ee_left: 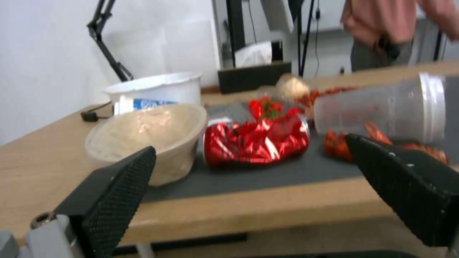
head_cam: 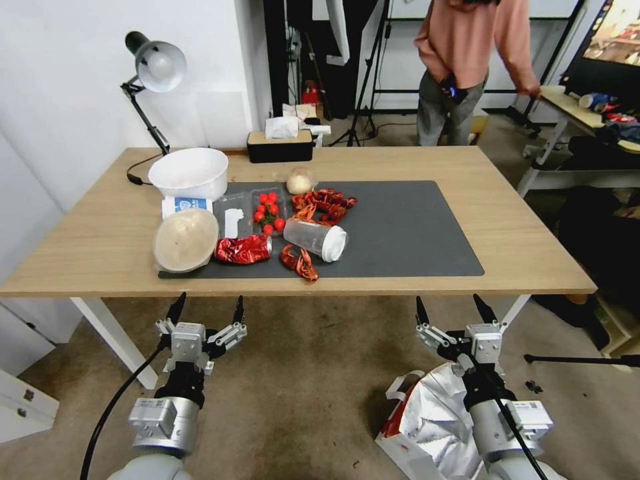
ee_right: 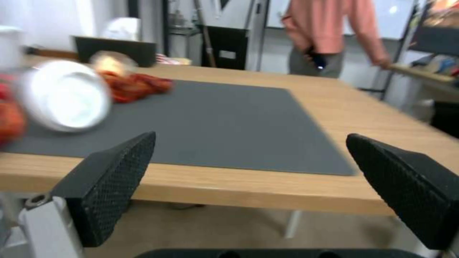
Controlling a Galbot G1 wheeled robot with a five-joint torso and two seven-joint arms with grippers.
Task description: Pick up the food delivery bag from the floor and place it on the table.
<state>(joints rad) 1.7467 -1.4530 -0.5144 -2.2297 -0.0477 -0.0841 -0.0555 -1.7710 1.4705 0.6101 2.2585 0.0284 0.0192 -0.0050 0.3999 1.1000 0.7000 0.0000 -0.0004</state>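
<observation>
Both pincers spread wide, short of the table [head_cam: 400, 267]!

Left gripper [head_cam: 205, 310] gapes, empty, below the table's near edge; right gripper [head_cam: 452, 310] gapes likewise; the food delivery bag [head_cam: 430, 420] sits on the floor [head_cam: 313, 373] right beneath the right pincer's wrist, foil lining showing.

Robotics lab or recording studio set up as a mock eating area: light-wood surface [head_cam: 520, 227] with dark grey mat [head_cam: 400, 227], staged crayfish [head_cam: 327, 200] and cherry tomatoes [head_cam: 268, 212]; articulated desk lamp [head_cam: 157, 67] and tissue box [head_cam: 280, 143] at the back; tripod stands [head_cam: 367, 80] and a large monitor [head_cam: 610, 40] behind; stained floor [head_cam: 313, 373].
</observation>
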